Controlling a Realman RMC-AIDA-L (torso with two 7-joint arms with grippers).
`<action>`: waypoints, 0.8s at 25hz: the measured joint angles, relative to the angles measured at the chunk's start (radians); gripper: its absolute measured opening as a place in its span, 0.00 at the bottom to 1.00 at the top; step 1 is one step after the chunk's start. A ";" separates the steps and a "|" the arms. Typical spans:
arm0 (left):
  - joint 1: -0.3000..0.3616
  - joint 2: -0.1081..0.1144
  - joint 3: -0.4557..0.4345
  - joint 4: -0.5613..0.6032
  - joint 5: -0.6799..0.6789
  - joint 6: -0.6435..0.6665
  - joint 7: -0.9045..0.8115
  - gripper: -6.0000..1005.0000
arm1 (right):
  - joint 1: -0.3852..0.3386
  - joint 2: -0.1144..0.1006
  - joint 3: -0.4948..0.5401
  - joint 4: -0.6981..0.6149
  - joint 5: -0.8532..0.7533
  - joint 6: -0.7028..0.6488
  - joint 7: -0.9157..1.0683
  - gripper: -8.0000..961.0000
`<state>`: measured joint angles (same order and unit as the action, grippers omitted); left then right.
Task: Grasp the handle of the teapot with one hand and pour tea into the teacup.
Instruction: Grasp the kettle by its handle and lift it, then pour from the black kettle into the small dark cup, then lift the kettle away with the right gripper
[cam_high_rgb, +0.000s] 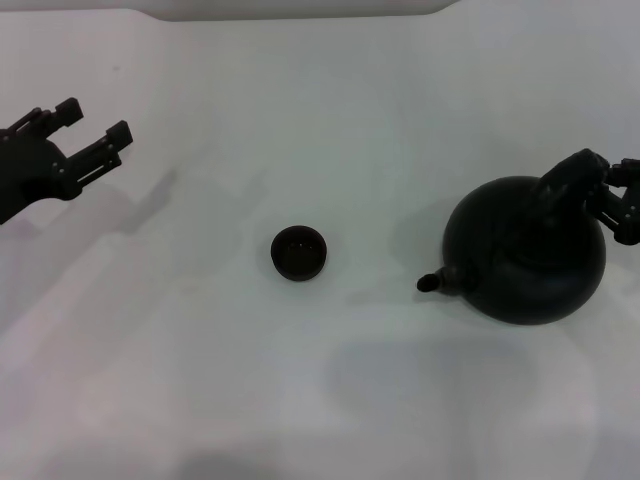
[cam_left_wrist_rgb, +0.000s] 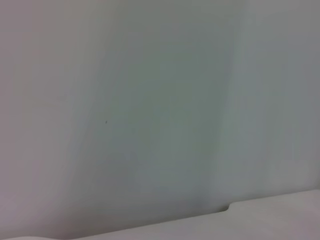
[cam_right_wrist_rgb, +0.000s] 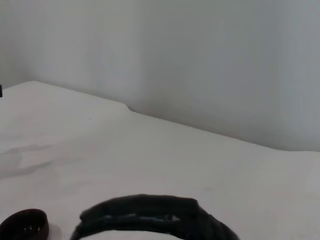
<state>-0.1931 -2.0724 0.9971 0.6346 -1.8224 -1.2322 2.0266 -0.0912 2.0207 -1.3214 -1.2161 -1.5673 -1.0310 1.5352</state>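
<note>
A plain white counter (cam_high_rgb: 330, 400) fills the head view, its matte top carrying soft grey shadows under diffuse light. Behind it stands a pale grey-white wall (cam_right_wrist_rgb: 200, 60), smooth and bare. The counter's far edge (cam_right_wrist_rgb: 129, 108) shows a small notch where it meets the wall.

Place: a bare test bench, lab-like rather than a home or kitchen
Surface: plain white tabletop (cam_high_rgb: 330, 400), unmarked; its far edge has a stepped notch
Backdrop: blank pale wall (cam_right_wrist_rgb: 200, 60) right behind the table; no furniture or decoration
Props: only a black teapot (cam_high_rgb: 525, 255) and a small dark teacup (cam_high_rgb: 298, 253), well apart
</note>
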 joint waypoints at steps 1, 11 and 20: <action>-0.001 0.000 0.000 -0.002 0.000 0.002 0.001 0.77 | 0.002 0.000 0.000 0.000 0.000 0.001 0.000 0.36; -0.004 -0.002 0.000 -0.006 0.000 0.013 0.023 0.76 | 0.039 0.002 -0.005 0.053 0.063 0.013 -0.009 0.15; -0.007 -0.002 0.000 -0.032 0.000 0.013 0.028 0.76 | 0.009 0.004 -0.132 -0.002 0.276 0.244 -0.095 0.15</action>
<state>-0.2003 -2.0739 0.9970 0.6022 -1.8226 -1.2191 2.0547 -0.0820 2.0248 -1.4537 -1.2180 -1.2916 -0.7872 1.4405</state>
